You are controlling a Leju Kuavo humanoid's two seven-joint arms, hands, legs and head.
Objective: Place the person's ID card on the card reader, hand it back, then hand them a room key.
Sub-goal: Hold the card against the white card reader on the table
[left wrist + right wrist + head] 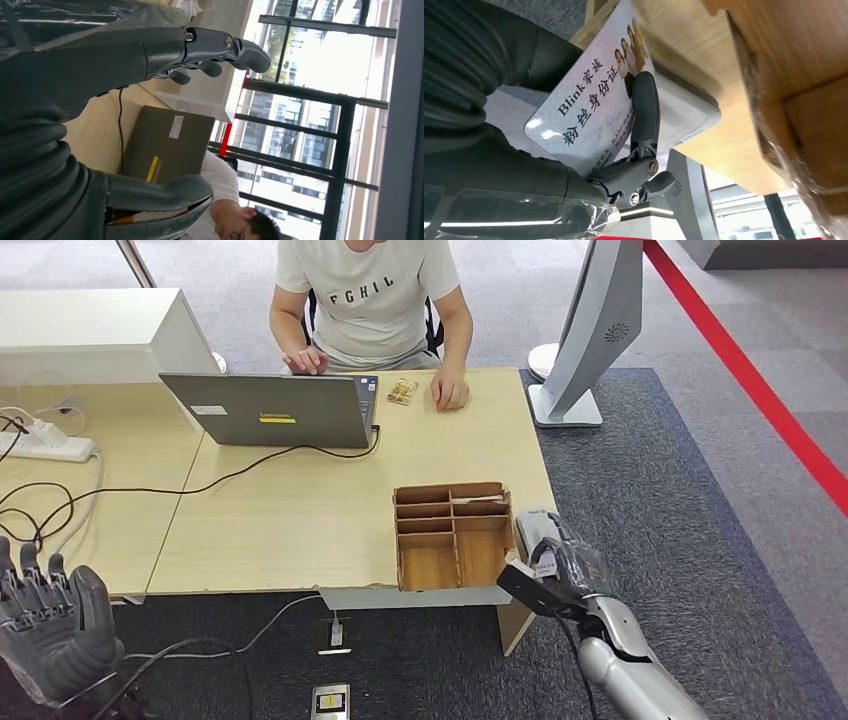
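My right hand (563, 568) hovers at the table's near right corner and pinches the ID card (589, 110), a pale card with printed text and small photos. A dark finger (644, 107) lies across the card's face. Right beside the hand, the grey card reader (534, 529) sits on the table; up close the card is over the reader (689, 100), though I cannot tell whether they touch. My left hand (50, 625) is raised off the table's near left corner, fingers (220, 47) apart and holding nothing. A small packet-like item (402, 391) lies by the person's hand.
A wooden divided box (453, 535) stands just left of the reader. A grey laptop (270, 410) with its cable sits in front of the seated person (370, 300). A power strip (45, 445) and cables lie at left; a white stand (580, 340) rises at right.
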